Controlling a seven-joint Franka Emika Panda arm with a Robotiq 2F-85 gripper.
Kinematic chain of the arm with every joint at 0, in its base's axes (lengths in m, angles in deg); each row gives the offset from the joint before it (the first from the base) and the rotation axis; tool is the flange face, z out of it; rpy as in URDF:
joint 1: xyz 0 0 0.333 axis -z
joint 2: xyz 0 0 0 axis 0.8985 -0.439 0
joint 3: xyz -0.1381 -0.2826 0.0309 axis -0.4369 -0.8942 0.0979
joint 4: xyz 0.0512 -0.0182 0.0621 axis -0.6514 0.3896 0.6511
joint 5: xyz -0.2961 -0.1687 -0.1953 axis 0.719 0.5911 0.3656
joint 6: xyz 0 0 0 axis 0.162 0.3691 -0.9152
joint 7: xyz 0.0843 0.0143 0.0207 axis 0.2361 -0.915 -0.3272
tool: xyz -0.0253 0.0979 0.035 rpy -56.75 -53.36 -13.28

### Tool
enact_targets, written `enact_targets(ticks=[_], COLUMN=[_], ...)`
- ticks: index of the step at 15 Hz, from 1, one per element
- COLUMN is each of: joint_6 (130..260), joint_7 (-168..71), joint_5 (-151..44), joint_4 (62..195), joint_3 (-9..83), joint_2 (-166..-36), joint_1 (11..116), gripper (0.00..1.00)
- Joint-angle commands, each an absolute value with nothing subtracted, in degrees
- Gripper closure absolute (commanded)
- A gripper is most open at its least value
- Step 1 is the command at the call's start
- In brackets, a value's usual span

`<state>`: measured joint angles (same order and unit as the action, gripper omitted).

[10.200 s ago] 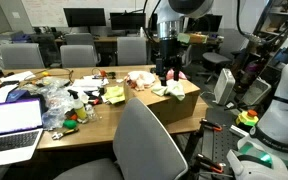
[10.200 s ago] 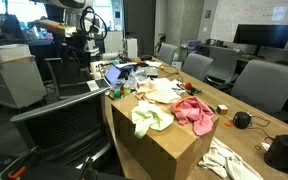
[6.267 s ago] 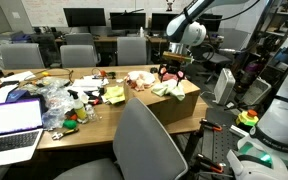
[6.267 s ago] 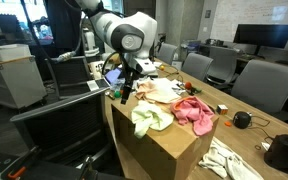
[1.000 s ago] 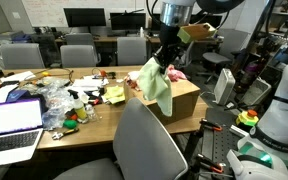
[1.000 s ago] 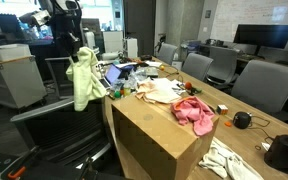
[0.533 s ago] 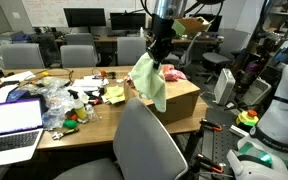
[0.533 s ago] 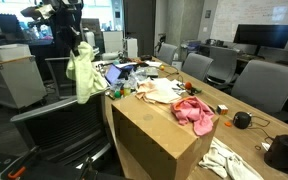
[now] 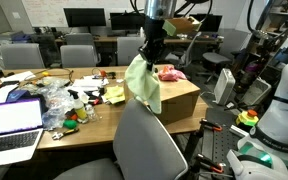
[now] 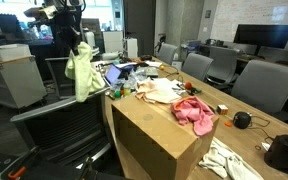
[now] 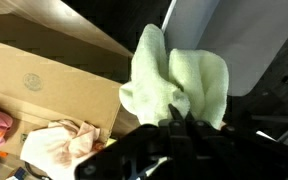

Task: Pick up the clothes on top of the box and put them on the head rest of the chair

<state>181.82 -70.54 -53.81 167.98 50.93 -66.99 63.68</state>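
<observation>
Cloth hung from my pincer (image 9: 150, 56): the pale yellow-green garment (image 9: 144, 86), pinched at its top between jaws that were closed tight on it, drooped freely in the air. In both exterior views it dangled clear of the box (image 9: 182, 100), off the end that faced the big grey chair (image 9: 149, 145). It hung above and just beside the rounded head rest (image 9: 134, 104), and I could not tell whether its hem touched the fabric. My wrist view looked down on the garment bunched below my fingers, with the chair's pale grey back on one side and the flat cardboard top of the box on the other. The pink garment (image 10: 194, 113) lay crumpled on the box top. The white garment with orange-red marks (image 10: 162, 92) lay farther along the box, apart from the pink one. Beyond the box, the surface (image 9: 96, 108) carried a heap of clear plastic bags (image 9: 49, 100), and an open laptop (image 9: 12, 120) was at its near corner.
</observation>
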Motion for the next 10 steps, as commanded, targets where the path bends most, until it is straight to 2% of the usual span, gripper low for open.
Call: enact_targets(ticks=[1, 4, 6, 10], joint_6=[179.5, 179.0, 178.6, 178.0], joint_7=[-70.0, -69.8, -69.9, -69.5], joint_5=[-52.6, -52.6, -52.5, -52.9], joint_4=[165.0, 164.8, 164.8, 164.9], joint_3=[51.2, 51.1, 51.0, 50.7], joint_2=[-68.6, -68.8, -68.8, -68.8], joint_1=[62.8, 62.5, 62.6, 62.6], gripper=[0.99, 0.99, 0.7, 0.41])
